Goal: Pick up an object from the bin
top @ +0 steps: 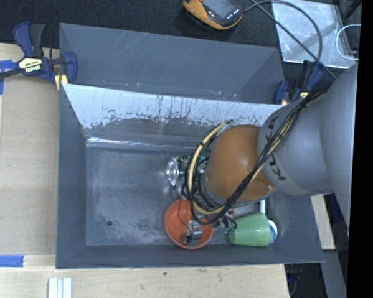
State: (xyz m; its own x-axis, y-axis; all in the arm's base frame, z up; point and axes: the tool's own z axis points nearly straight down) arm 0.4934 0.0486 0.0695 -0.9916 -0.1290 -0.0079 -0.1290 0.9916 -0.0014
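We are looking at the gripper (193, 234) poised over an orange-red round dish (175, 221) on the near floor of the bin (121, 198).
The dish is lying directly under it, jutting out leftward; released or clenched, we cannot tell. A green rounded container (251, 231) is lying just right; a shiny silver piece (173, 169) farther back.

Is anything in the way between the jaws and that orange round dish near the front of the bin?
Nothing visible. The jaws hang right over the orange round dish; the green rounded object lies beside it, and the shiny silver piece sits behind it.
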